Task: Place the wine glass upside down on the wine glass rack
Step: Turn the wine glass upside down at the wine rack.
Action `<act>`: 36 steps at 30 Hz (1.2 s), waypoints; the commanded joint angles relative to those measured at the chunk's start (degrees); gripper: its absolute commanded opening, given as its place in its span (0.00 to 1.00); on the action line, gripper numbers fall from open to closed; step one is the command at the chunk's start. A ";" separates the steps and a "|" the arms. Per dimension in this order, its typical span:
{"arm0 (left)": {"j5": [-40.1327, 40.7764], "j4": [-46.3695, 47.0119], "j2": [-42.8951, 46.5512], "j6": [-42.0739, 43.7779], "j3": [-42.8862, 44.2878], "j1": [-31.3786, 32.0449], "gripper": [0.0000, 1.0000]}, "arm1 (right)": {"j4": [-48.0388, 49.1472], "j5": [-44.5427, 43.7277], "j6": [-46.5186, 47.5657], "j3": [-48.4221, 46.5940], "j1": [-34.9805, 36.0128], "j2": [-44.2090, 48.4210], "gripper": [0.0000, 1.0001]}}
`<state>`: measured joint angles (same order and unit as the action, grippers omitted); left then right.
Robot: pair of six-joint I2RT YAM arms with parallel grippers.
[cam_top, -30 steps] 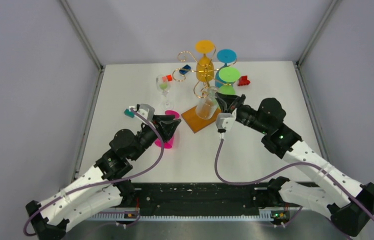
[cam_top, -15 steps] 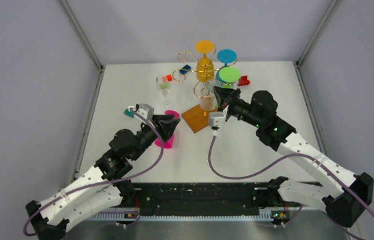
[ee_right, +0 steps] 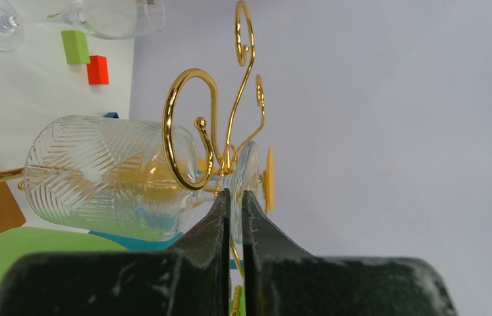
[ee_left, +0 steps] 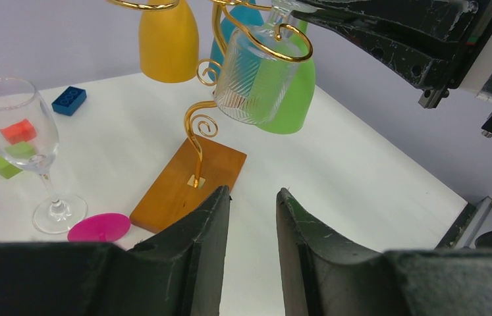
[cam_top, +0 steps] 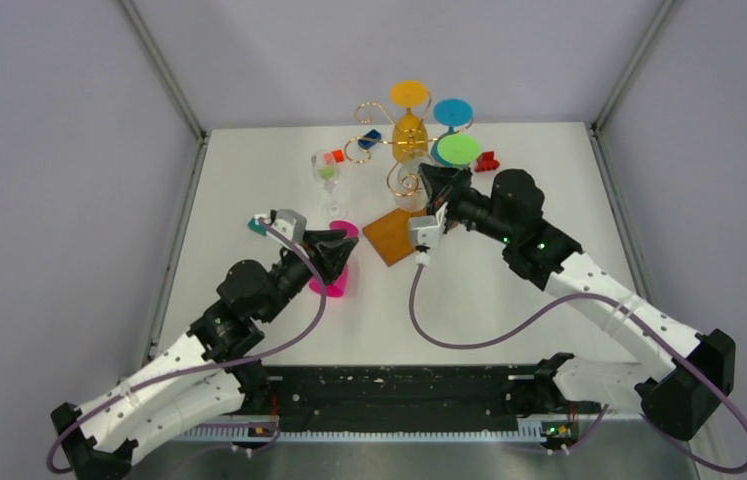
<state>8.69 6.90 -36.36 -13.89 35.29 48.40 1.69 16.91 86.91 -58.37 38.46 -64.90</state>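
The wine glass rack has gold wire arms (cam_top: 377, 110) on an orange-brown wooden base (cam_top: 389, 238); it also shows in the left wrist view (ee_left: 190, 181). My right gripper (cam_top: 432, 186) is shut on the foot of a clear patterned wine glass (cam_top: 411, 197), held upside down at the rack's near arm. In the right wrist view the gripper (ee_right: 236, 193) pinches the glass's foot, and a gold curl (ee_right: 187, 131) loops across the stem end of the bowl (ee_right: 98, 174). My left gripper (ee_left: 253, 192) is open and empty, near the base's left corner (cam_top: 337, 247).
Yellow (cam_top: 409, 135), blue (cam_top: 452, 112) and green (cam_top: 459, 150) glasses hang on the rack. A clear glass (cam_top: 327, 172) stands left of it. A pink glass (cam_top: 331, 285) lies under my left gripper. Blue (cam_top: 370, 139), red (cam_top: 487, 160) and teal (cam_top: 257, 227) blocks lie about.
My right arm has carried the clear glass back and left, from over the wooden base up to the rack's gold curl. The left arm has stayed still.
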 commanded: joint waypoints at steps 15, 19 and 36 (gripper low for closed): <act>2.33 1.62 2.77 1.58 -1.25 -0.24 0.36 | 3.57 7.40 1.50 -7.12 0.49 -2.22 0.00; 2.62 1.33 3.27 1.59 -1.70 -0.24 0.36 | 3.06 8.17 1.87 -7.92 0.48 -2.85 0.00; 3.62 1.03 4.94 0.97 -2.53 -0.23 0.35 | -1.31 12.50 4.67 -10.17 0.45 -3.55 0.00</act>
<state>11.66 6.02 -31.86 -13.28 32.82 48.38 -3.29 25.89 90.06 -63.96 38.46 -69.14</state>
